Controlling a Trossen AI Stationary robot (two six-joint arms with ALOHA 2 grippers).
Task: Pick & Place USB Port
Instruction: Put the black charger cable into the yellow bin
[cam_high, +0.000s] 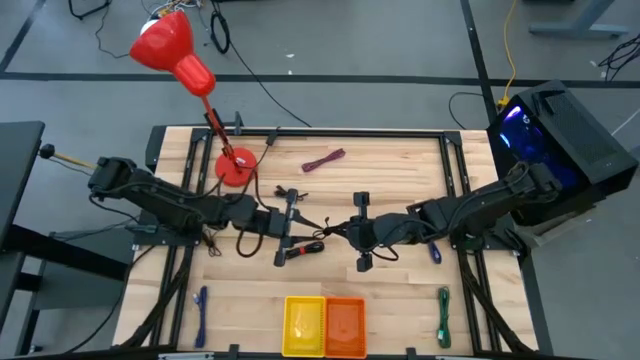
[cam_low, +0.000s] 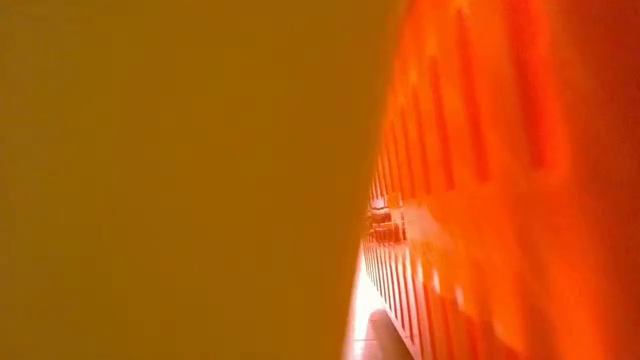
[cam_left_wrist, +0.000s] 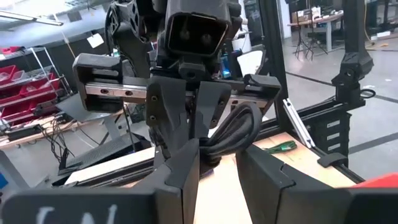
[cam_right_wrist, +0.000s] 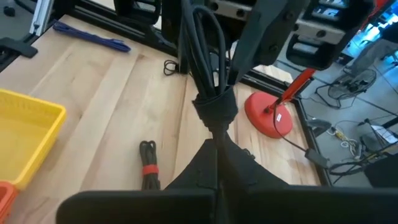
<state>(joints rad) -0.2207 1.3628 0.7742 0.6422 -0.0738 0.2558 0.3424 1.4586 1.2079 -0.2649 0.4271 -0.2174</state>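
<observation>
Both jaws meet mid-surface: my right gripper (cam_right_wrist: 217, 140) is clamped on the black coiled cable (cam_right_wrist: 208, 62), and my left gripper (cam_left_wrist: 217, 165) is still part open around its far loop. Yellow bin (cam_high: 304, 325) waits at six o'clock. If we pull apart unevenly, the bundle could slip or unravel.

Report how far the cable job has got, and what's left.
Done: nothing shows in the yellow bin or the orange bin. In hand: the right gripper is shut on a bundled black cable at mid-table, facing the left gripper. Left: that bundle, plus the purple cable, blue cable, green cable and red-tied black cable on the table.
</observation>
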